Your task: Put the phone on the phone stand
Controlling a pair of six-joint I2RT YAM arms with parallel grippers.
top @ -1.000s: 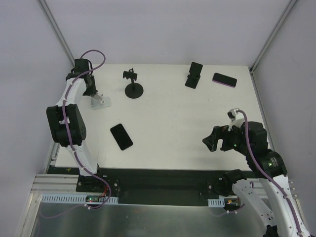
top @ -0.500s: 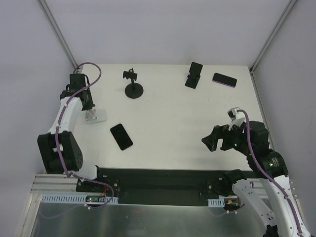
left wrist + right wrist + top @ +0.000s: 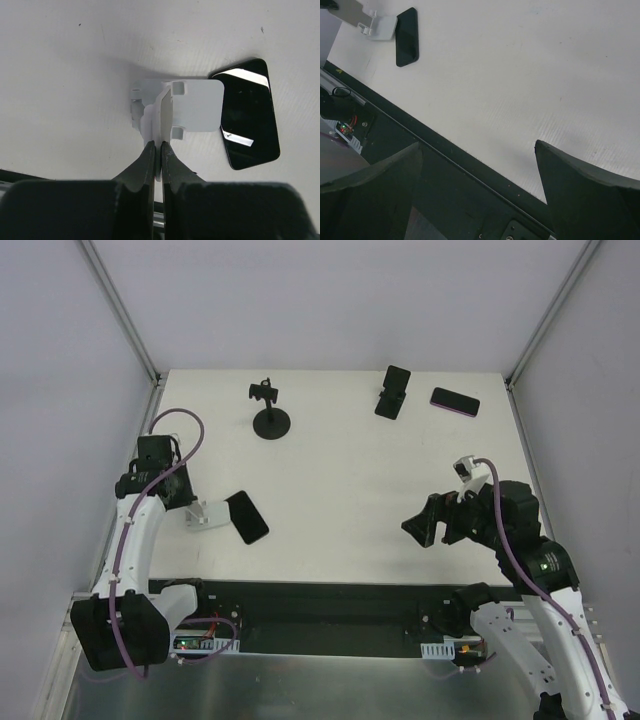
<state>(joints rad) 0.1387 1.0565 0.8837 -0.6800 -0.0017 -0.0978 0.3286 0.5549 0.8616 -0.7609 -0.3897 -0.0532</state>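
My left gripper [image 3: 189, 508] is shut on a white phone stand [image 3: 204, 514], gripping its thin upright rib [image 3: 161, 125]. The stand's flat base [image 3: 197, 105] sits on the table, touching the left side of a black phone [image 3: 246, 517] that lies flat, screen up [image 3: 247, 120]. Stand and phone also show at the top left of the right wrist view, the stand [image 3: 379, 26] left of the phone [image 3: 407, 36]. My right gripper [image 3: 428, 523] is open and empty above the table's near right edge, far from both.
A black round-base clamp stand [image 3: 270, 412] stands at the back. An empty black phone stand and a loose dark phone [image 3: 455, 401] are at the back right. The black front rail [image 3: 435, 165] runs below the table's edge.
My left gripper has dragged the white stand from the back left toward the front, down to the black phone's left side. The right gripper has shifted slightly left.
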